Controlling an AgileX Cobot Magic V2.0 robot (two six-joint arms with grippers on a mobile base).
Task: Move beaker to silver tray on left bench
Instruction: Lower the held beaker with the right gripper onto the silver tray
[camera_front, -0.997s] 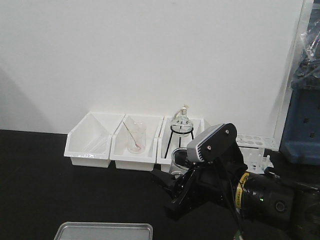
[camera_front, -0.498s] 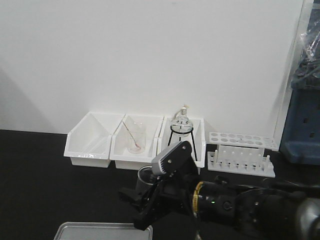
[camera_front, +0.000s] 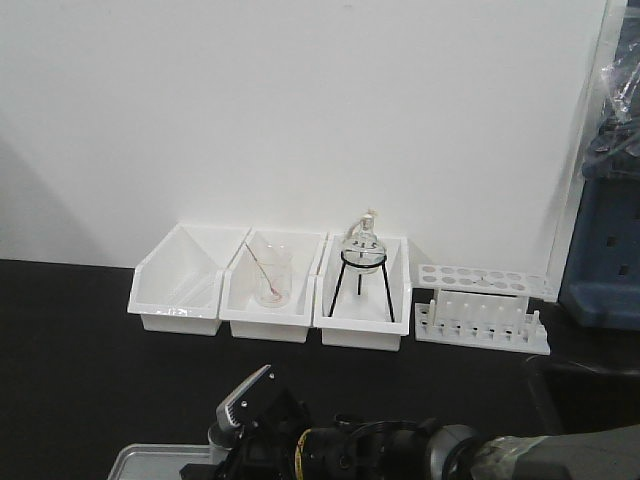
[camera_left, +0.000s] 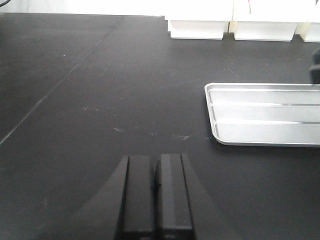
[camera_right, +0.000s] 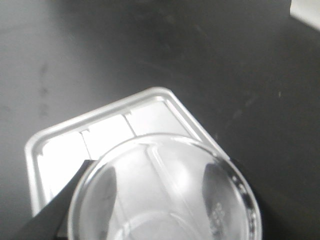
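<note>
right arm has swung left and down, away from in front of the white plastic bins to the near edge of the front view, so the white test tube rack is uncovered now. right gripper is clamped on the small clear glass beaker; a dark finger shows pressed against its wall. right wrist view looks down through the beaker onto the shallow grey-silver metal tray, so the beaker is over the tray near one corner. can't tell if its base touches the tray floor or hangs just above, view too close. carry looks about done; left to do: set it down inside the rim, let go, back off. left gripper is pressed together with nothing in it, low over the matte black bench top, near the tray but apart from it.
</note>
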